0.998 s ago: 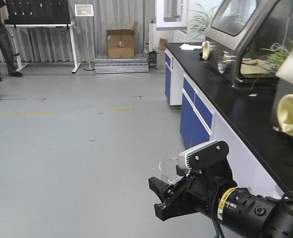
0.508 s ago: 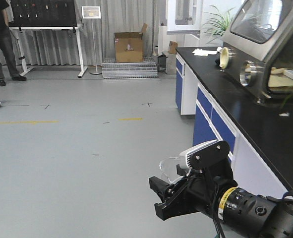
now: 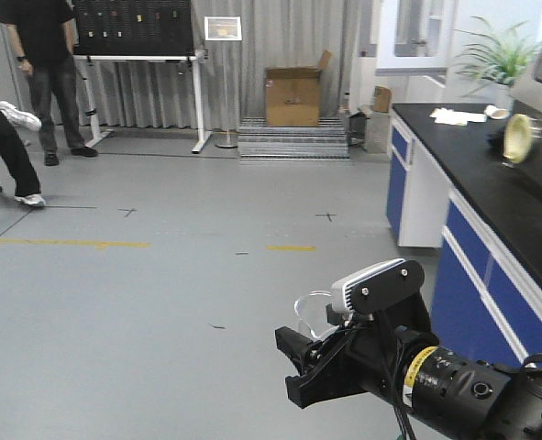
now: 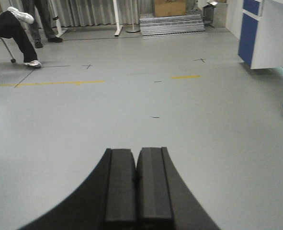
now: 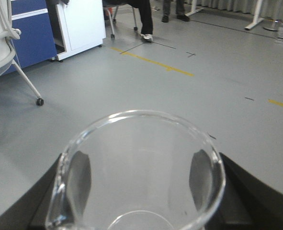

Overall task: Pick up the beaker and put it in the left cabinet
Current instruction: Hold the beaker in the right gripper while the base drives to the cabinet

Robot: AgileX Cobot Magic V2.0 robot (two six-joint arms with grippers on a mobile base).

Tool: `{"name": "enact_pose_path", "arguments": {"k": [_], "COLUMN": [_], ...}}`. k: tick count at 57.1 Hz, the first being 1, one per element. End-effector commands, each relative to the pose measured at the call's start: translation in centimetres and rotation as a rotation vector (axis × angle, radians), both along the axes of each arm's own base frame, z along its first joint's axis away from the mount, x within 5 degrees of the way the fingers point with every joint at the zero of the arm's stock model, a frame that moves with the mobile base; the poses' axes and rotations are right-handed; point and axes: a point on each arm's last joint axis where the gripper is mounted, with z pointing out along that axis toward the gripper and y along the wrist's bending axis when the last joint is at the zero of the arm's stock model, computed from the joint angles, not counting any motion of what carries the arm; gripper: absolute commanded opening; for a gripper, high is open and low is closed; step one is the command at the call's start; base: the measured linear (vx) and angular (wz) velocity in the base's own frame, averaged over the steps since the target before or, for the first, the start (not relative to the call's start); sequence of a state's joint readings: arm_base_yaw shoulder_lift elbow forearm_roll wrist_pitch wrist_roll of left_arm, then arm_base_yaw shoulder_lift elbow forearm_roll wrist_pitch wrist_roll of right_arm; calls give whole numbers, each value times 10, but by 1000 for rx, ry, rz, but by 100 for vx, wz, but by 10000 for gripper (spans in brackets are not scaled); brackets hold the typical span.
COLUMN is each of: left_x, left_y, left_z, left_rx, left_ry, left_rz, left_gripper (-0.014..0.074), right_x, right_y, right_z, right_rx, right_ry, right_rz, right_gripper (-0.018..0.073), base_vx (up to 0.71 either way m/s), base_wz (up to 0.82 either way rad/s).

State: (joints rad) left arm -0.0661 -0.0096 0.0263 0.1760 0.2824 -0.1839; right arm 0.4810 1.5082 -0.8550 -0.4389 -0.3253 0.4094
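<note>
One right gripper [image 5: 140,175] clamps the beaker [image 3: 314,310] above grey floor [image 3: 160,302].

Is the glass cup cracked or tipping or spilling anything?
Nothing stands out. The beaker sits upright in the right gripper, with a finger pad on each side. Its rim looks whole, and no crack or liquid shows. The left gripper is shut on nothing above the floor.

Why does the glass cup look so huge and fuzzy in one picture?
Right wrist view: the beaker sits right under the lens, so its rim looms large, soft-edged with bright glints. Front view: the beaker looks small and nearly invisible, being clear glass.
</note>
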Motion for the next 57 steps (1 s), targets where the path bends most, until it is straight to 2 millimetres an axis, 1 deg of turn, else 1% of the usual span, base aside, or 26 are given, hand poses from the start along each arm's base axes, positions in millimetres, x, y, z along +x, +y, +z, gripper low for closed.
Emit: {"name": "enact_pose_path", "arguments": {"k": [1,22,57], "left_x": [0,0,0], "left_y": [-2,-2,-2], "left_z": [12,12,12], "left_rx": [-12,-12,-12], "left_ry": [-110,-110,-110], "left_rz": [-21,-21,-21], "left_gripper": [4,4,4], "right_x": [-2,-2,-2], "right_y": [1,0,0], "right_z": [28,27,27], "right_rx": [81,73,73], "right_ry": [-112,-101,-100], "right_rz": [22,15,16], "right_gripper": [194,194,194], "base_vx": [71,73,79], "base_wz": [25,13,-2]}}
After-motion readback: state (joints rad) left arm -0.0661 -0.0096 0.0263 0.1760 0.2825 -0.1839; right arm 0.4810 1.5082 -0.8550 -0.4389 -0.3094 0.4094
